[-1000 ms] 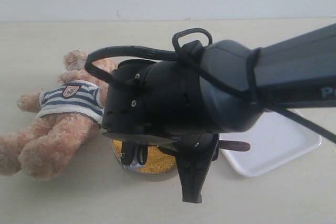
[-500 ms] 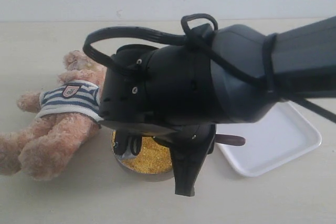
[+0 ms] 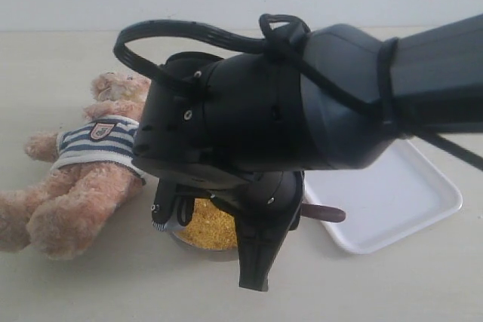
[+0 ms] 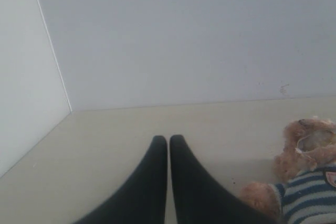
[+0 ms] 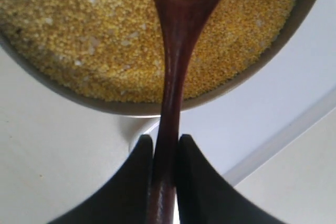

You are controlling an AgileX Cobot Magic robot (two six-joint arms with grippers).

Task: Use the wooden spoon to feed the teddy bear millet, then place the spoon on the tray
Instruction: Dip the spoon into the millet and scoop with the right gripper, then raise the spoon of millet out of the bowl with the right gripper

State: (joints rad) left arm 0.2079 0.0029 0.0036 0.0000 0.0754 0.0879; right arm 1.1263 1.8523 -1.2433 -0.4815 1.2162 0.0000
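Observation:
The teddy bear (image 3: 83, 179) lies on its back at the left in its striped shirt; its head and arm (image 4: 307, 166) also show in the left wrist view. My right gripper (image 5: 164, 141) is shut on the wooden spoon's handle (image 5: 170, 93). The spoon's round end reaches over the millet (image 5: 105, 40) with some grains on it. In the exterior view the handle end (image 3: 326, 214) sticks out toward the tray (image 3: 392, 197), and the millet (image 3: 207, 225) shows under the big black arm. My left gripper (image 4: 168, 140) is shut and empty.
The round metal bowl (image 5: 131, 107) holding the millet stands between the bear and the tray, its rim next to the tray's corner (image 5: 262, 103). The right arm (image 3: 302, 111) hides much of the middle. A white wall (image 4: 184, 35) rises behind the table.
The right arm has shifted slightly left over the bowl, carrying the spoon with it. The bear, bowl and tray stay where they were.

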